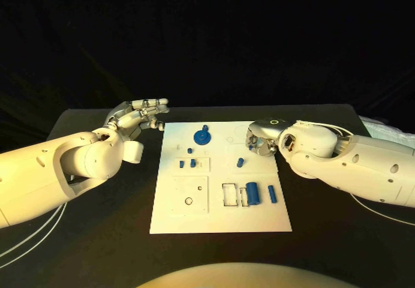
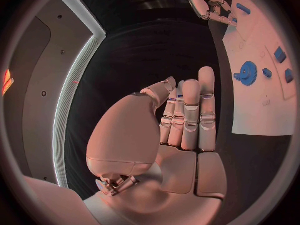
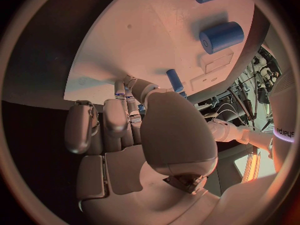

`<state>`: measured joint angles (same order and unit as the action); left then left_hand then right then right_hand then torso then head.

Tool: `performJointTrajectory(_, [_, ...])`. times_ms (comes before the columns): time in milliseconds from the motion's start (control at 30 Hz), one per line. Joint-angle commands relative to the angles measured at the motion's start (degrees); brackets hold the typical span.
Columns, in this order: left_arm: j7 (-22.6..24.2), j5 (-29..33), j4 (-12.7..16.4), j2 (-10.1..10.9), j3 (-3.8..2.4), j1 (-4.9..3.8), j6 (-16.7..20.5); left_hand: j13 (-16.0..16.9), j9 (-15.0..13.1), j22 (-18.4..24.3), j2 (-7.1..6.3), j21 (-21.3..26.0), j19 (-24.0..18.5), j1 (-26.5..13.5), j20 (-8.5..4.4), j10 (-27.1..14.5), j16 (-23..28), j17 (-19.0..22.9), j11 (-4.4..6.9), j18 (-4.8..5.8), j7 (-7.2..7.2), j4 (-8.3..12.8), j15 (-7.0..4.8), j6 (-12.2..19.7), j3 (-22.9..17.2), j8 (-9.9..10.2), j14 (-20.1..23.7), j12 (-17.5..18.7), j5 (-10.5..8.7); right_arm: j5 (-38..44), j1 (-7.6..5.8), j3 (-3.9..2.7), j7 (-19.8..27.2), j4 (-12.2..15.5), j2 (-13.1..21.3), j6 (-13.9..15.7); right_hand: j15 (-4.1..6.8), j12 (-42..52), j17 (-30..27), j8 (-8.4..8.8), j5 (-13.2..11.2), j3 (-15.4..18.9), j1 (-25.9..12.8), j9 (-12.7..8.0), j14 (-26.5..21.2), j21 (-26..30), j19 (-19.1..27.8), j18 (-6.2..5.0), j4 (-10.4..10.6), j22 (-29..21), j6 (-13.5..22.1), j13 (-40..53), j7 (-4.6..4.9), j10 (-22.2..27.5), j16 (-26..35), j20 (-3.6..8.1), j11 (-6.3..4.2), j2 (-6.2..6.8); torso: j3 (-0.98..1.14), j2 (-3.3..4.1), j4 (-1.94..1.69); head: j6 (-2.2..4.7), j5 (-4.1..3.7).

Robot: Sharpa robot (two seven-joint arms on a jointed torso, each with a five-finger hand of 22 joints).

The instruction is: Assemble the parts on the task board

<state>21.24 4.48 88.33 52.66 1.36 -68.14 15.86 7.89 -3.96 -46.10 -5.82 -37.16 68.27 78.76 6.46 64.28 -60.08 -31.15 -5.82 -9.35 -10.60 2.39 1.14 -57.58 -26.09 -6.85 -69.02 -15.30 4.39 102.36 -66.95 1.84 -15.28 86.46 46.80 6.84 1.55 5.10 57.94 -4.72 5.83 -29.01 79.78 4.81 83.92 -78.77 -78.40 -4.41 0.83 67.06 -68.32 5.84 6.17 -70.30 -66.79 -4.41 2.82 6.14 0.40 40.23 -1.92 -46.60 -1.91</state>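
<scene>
- Right hand [image 1: 262,141]: over the far right part of the task board [image 1: 220,216]; its fingers show curled under the back of the hand in the head view.
- Right wrist view: a small blue pin [image 3: 175,80] pinched at the fingertips [image 3: 139,87], just above the board.
- Left hand [image 1: 138,114]: off the board's far left corner, fingers straight and together, holding nothing.
- Blue gear [image 1: 203,137], cylinder [image 1: 252,192] and smaller parts lie on the board.
</scene>
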Motion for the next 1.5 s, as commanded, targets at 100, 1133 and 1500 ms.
performJointTrajectory(100, [0.5, 0.4, -0.2, -0.1, -0.04, -0.01, 0.2, 0.1, 0.0, 0.1, 0.36, 0.4, 0.0, 0.1, 0.21, -0.6, -0.2, 0.1, -0.09, -1.1, -0.03, 0.1, -0.13, 0.7, 0.4, -0.3, 0.4, -0.6, 0.36, -1.1, 0.19, 0.05, 0.3, 1.2, 0.8, 4.7, 0.26, -0.2, -0.1, 0.01, -0.6, -0.7, 0.0, 0.2, 1.8, -0.2, -0.7, -0.25, -0.2, 0.2, -0.2, -0.3, 0.2, -0.7, 0.1, -0.04, 0.07, -0.99, -0.01, -0.06, 0.0, 0.05, -0.13])
performJointTrajectory(1133, [0.3, 0.6, 0.3, -0.7, -0.04, -0.01, 0.4, 0.6, 0.0, 0.2, 0.48, 0.7, 0.1, 0.4, 0.42, -2.8, -0.6, 0.4, -0.58, -1.06, -0.51, 0.6, 0.2, 2.2, 1.0, -0.8, 0.7, -2.0, 0.37, -3.9, 1.6, -0.02, 1.7, 13.4, -2.5, 4.7, 0.01, -0.5, 0.1, 0.2, -1.2, -1.1, -0.3, 0.3, 1.9, -0.4, -0.9, -0.21, -0.6, 0.5, -0.2, -0.7, 0.63, -1.0, -0.4, -0.18, 0.37, -0.94, -0.14, 0.06, -0.1, -1.01, 2.7])
performJointTrajectory(1500, [0.0, 0.6, 1.0, -1.2, -0.04, -0.01, 0.1, 0.6, 0.0, 0.2, 0.48, 0.7, 0.1, 0.4, 0.42, -2.8, -0.6, 0.4, -0.58, -1.06, -0.51, 0.6, 0.2, 2.2, 1.0, -0.8, 0.7, -2.0, 0.37, -3.2, 5.08, 0.63, 2.9, 11.6, -7.2, 2.4, -0.11, -0.8, 0.0, 0.37, -1.5, -1.3, -0.4, 0.3, 1.9, -0.4, -0.9, -0.23, -0.8, 0.4, -0.1, -0.9, 0.82, -0.9, -0.4, -0.27, 0.53, -1.05, -0.11, 0.04, -0.04, -1.88, 4.3])
